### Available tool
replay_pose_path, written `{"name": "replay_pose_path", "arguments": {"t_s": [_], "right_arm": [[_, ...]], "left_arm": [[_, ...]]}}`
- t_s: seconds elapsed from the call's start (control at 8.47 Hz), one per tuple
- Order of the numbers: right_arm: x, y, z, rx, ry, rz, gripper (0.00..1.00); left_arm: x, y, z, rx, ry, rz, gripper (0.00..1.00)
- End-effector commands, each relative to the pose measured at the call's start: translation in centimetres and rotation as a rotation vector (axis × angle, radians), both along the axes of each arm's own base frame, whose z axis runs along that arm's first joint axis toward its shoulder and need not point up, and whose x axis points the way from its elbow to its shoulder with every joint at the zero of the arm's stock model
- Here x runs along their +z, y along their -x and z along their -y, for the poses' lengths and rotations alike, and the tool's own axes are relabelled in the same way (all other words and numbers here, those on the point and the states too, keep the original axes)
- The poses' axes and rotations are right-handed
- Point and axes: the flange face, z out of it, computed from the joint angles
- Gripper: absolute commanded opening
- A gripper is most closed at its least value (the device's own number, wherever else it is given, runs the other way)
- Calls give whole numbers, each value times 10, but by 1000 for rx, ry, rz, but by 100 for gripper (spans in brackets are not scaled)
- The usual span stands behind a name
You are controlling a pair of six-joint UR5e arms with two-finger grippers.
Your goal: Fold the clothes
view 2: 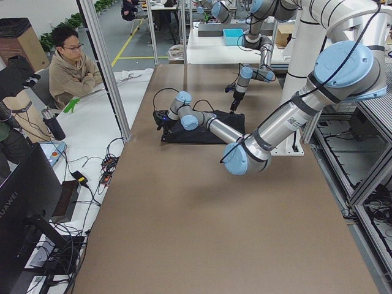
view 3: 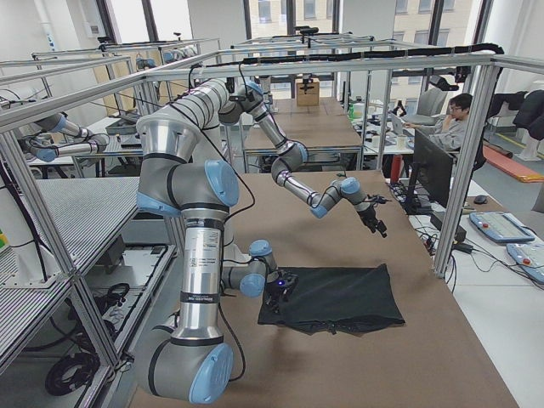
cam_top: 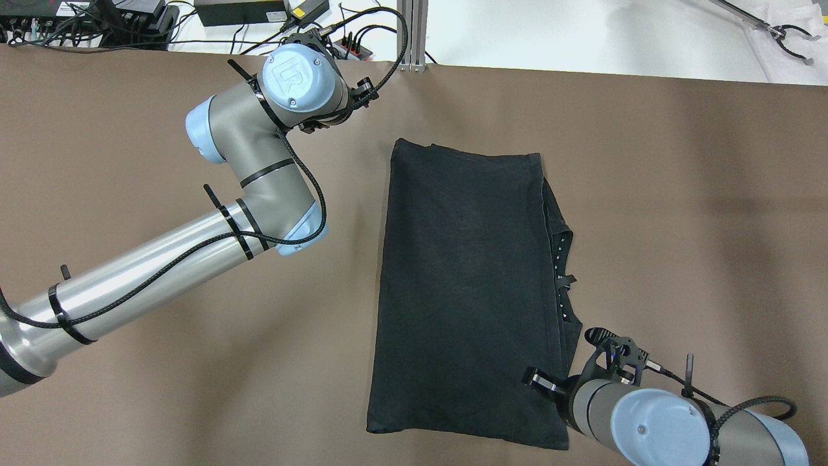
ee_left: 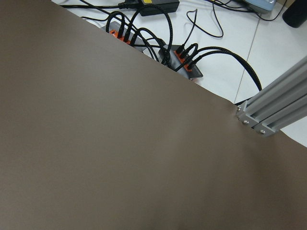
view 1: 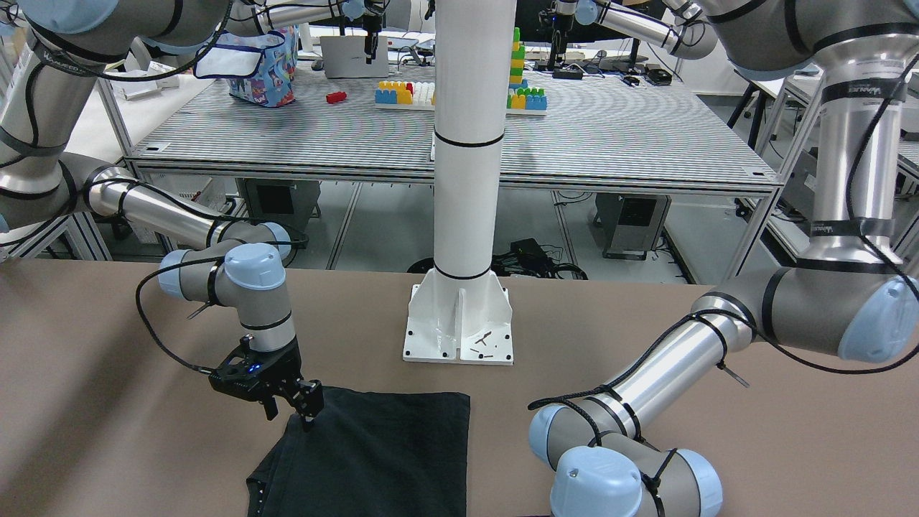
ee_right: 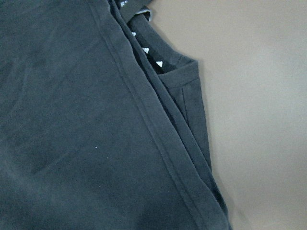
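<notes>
The garment (cam_top: 462, 285) lies flat on the table (cam_top: 679, 226), in front of the post base (view 1: 459, 323) and a little to its right, with its long sides running away from the robot. An under layer (cam_top: 559, 259) sticks out along its right side. The right gripper (view 1: 291, 416) stands over the garment's near right corner. The left gripper (view 3: 372, 223) hangs over the table's far part, left of the garment's far left corner and apart from it. Beyond the far edge a power strip (ee_left: 158, 45) lies on a white desk, left of a frame post (ee_left: 271, 108).
</notes>
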Motion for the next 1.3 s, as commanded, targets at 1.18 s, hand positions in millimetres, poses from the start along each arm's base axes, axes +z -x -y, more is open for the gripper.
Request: {"name": "replay_pose_path", "arguments": {"t_s": [1.18], "right_arm": [[21,26,-35,12,47,-28,49]], "left_arm": [[-7,-26,-25,-10,3,18,88]]}}
